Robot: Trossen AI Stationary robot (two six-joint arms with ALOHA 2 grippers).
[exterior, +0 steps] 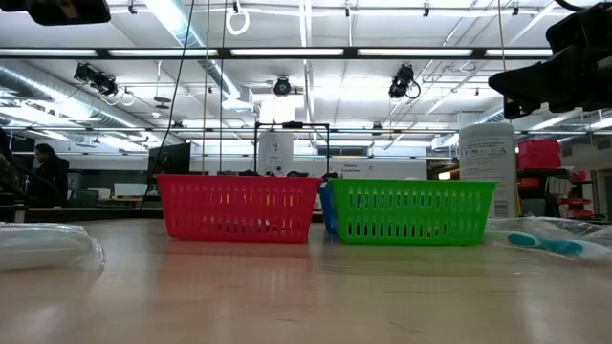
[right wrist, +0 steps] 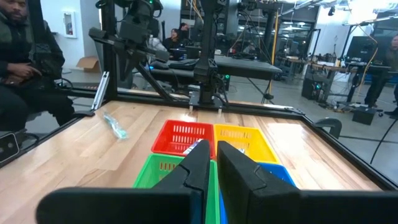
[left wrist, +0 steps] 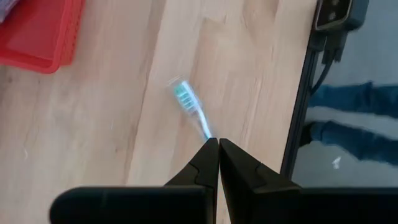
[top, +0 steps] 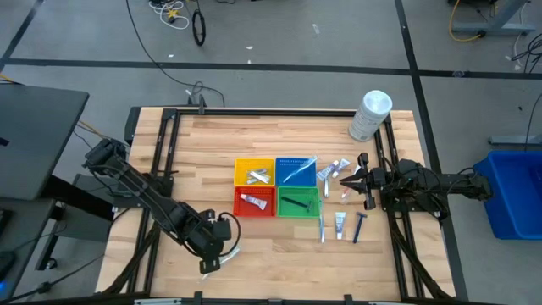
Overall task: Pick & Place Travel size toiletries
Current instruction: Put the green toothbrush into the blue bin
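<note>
left gripper (left wrist: 219, 144) pinched shut, empty, above slim clear teal-bristled toothbrush (left wrist: 190, 107) lying on the table. right gripper (right wrist: 214, 149) closed, empty.

Left arm reaches low across the near-left of the worktop (top: 254, 254), wrist angled down, left claw (left wrist: 214, 144) with fingers pressed together above the surface. Right arm extends inward from the right edge, right claw (right wrist: 211, 149) raised, fingers nearly together.

We looked straight down from overhead and level from the wooden counter (top: 279, 246); both views shared the red slotted plastic basket (exterior: 237, 206).
</note>
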